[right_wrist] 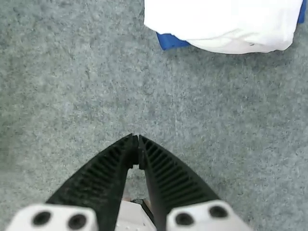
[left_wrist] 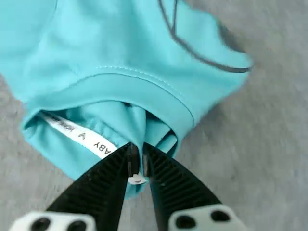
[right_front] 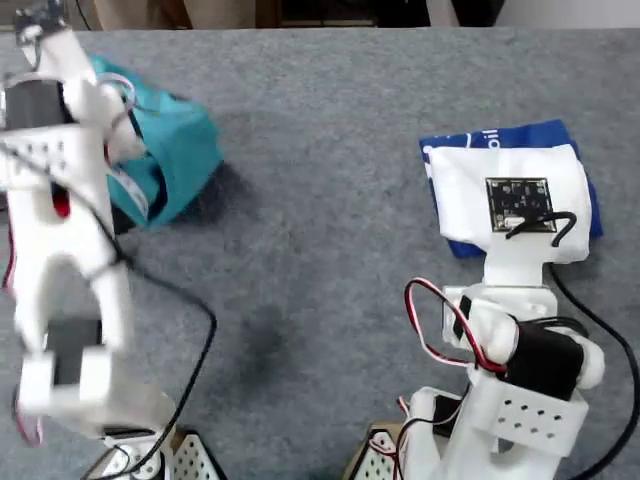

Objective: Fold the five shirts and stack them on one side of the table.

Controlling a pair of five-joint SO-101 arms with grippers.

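Observation:
A teal shirt (right_front: 170, 150) lies bunched at the far left of the grey table (right_front: 320, 250). In the left wrist view my left gripper (left_wrist: 138, 156) is shut on a fold of the teal shirt (left_wrist: 120, 57) near its collar, beside a white label (left_wrist: 77, 134). A folded white shirt (right_front: 505, 195) lies on a folded blue shirt (right_front: 580, 150) at the far right. My right gripper (right_wrist: 138, 147) is shut with nothing in it, hovering over bare table just short of the white shirt (right_wrist: 226, 21) and the blue shirt (right_wrist: 168, 41).
The left arm (right_front: 60, 230) rises along the left edge. The right arm (right_front: 520, 340) stands at the front right, overlapping the stack's near edge. Cables (right_front: 190, 330) trail across the front left. The table's middle is open carpet.

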